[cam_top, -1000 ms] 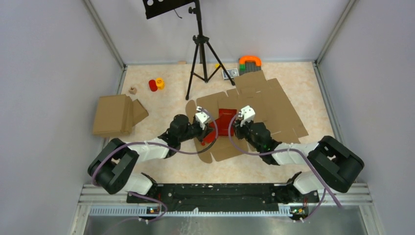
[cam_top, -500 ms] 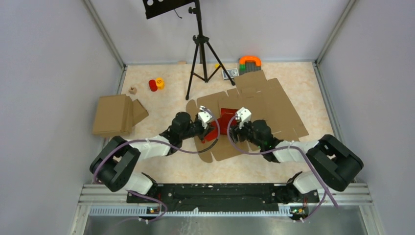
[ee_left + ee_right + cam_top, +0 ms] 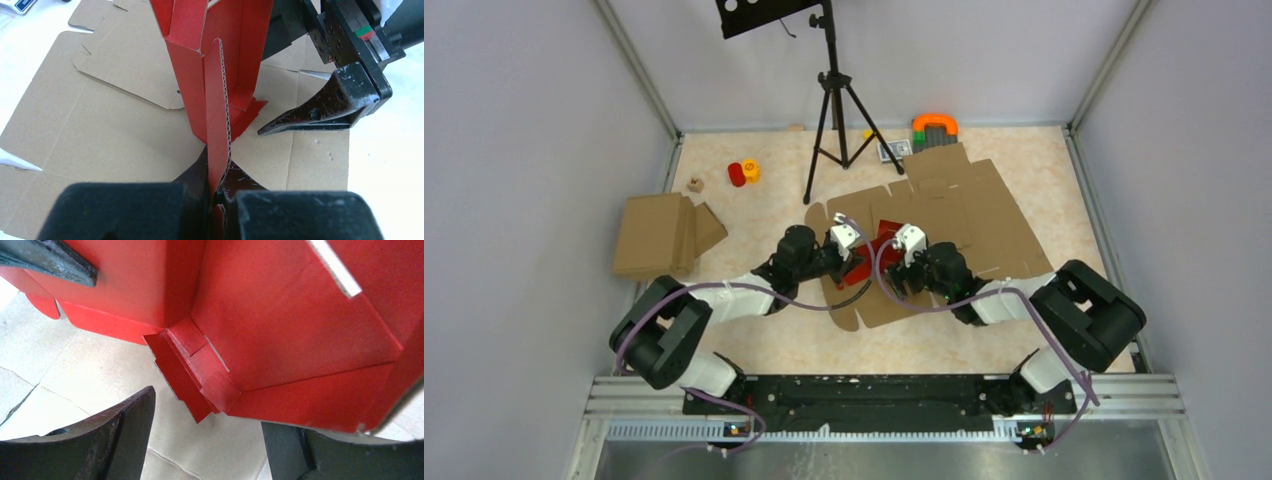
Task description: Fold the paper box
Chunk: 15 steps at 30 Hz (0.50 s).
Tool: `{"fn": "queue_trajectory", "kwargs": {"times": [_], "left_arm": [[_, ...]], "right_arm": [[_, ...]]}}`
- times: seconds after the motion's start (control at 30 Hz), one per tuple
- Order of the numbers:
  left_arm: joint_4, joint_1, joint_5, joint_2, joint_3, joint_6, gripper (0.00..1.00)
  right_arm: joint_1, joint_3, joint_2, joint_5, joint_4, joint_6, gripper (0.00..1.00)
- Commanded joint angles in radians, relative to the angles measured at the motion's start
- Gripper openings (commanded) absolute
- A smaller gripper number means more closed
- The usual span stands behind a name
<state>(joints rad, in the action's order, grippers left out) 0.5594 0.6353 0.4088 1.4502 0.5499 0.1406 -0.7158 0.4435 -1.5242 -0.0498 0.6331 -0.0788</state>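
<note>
- The tabletop (image 3: 754,340) carries everything. The work sits near its middle, where both arms can reach it from opposite sides.
- A large flat brown cardboard sheet (image 3: 984,215) lies under the work area. It acts only as the surface beneath the box and is no part of the job.
- The paper box (image 3: 220,60) is bright red and half formed. It stands on that sheet between the two arms, with its walls raised and one tall panel reaching toward the left wrist camera. Standing it up this way likely leaves the lower corners open to the other arm.
- The left tool (image 3: 217,192) is pressed together on the edge of that tall red panel, and the card's corrugated edge runs straight down between its fingers. I judge this pinch to be the anchor: it holds the box upright and steady while the other side is worked.
- The right tool (image 3: 207,440) is spread wide, with one finger (image 3: 115,435) at either side of the view and nothing pinched. It sits low and close against the box, apparently lined up to push or close on the corner.
- The small stepped corner tabs (image 3: 192,372) stick out from the box's base between those spread fingers and are not tucked flat. They look like the next part to fold, and thin card may buckle if pressed off the crease.
</note>
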Motion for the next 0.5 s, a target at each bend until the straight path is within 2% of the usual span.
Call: {"fn": "queue_trajectory", "kwargs": {"times": [0.0,0.13,0.23,0.33,0.47], "left_arm": [[-0.008,0.015,0.081,0.028,0.031,-0.003,0.00],[-0.013,0.016,0.091,0.037,0.036,-0.012,0.00],[-0.016,0.015,0.095,0.043,0.041,-0.017,0.00],[-0.021,0.015,0.097,0.046,0.047,-0.028,0.00],[-0.026,0.015,0.100,0.052,0.051,-0.037,0.00]], "right_arm": [[-0.013,0.040,-0.022,-0.141,0.012,-0.002,0.74],[-0.014,0.063,-0.047,-0.125,0.008,0.003,0.72],[-0.014,0.093,-0.075,-0.105,-0.001,0.019,0.64],[-0.021,0.111,-0.101,-0.092,0.003,0.039,0.61],[-0.027,0.109,-0.106,-0.017,0.029,0.063,0.53]]}}
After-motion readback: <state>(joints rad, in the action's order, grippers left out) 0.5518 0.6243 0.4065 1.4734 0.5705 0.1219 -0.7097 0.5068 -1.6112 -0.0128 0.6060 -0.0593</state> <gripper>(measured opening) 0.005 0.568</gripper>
